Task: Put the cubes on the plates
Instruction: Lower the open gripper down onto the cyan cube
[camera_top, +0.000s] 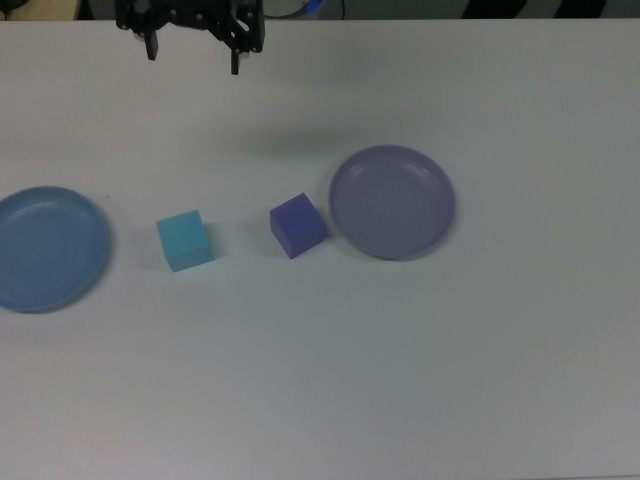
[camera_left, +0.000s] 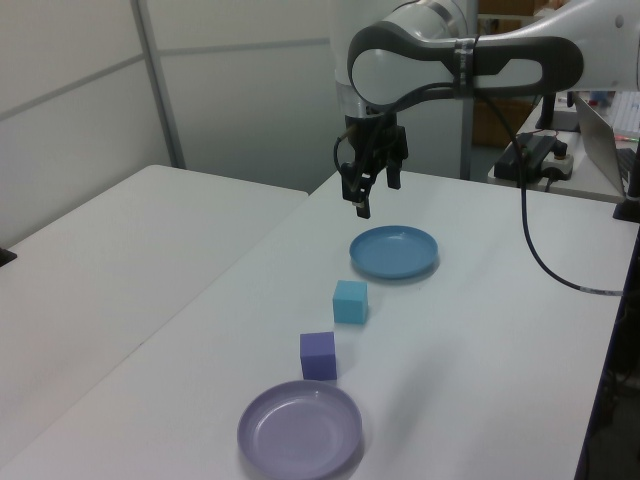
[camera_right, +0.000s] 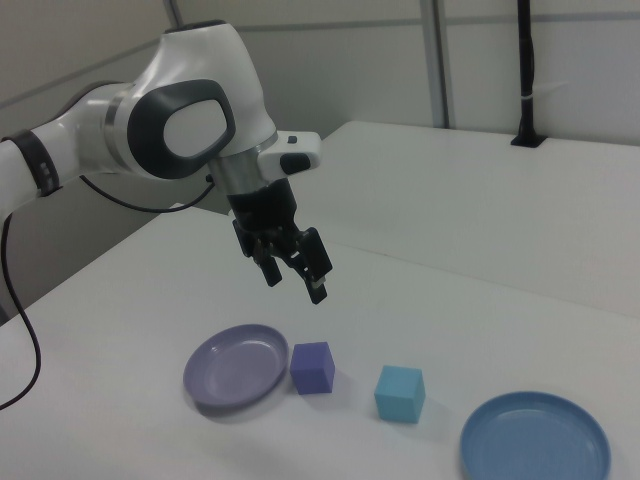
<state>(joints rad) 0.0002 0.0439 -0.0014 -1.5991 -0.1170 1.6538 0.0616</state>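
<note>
1. Looking down in the top view, I see my gripper up at 11 o'clock, at the far edge of the white table.
2. Its two fingers are apart, and nothing is between them. In the right view it hangs in the air above the table.
3. The light blue plate sits at 9 o'clock in the top view. It is bare inside.
4. The turquoise cube sits on the table near that plate, at the plate's 3 o'clock side. They do not touch.
5. The dark blue cube is next, near the middle of the top view. It is turned a bit, so a corner points down the picture.
6. The lavender plate is just beside the dark blue cube, at the cube's 3 o'clock. It is bare too. I cannot tell if the cube touches its rim.
7. Both cubes stand on the table, between the two plates.
8. I see nothing standing between my gripper and the cubes.
9. In the left view, a black cable hangs from the arm down to the table at 3 o'clock. A second white table stands at 9 o'clock.
</note>
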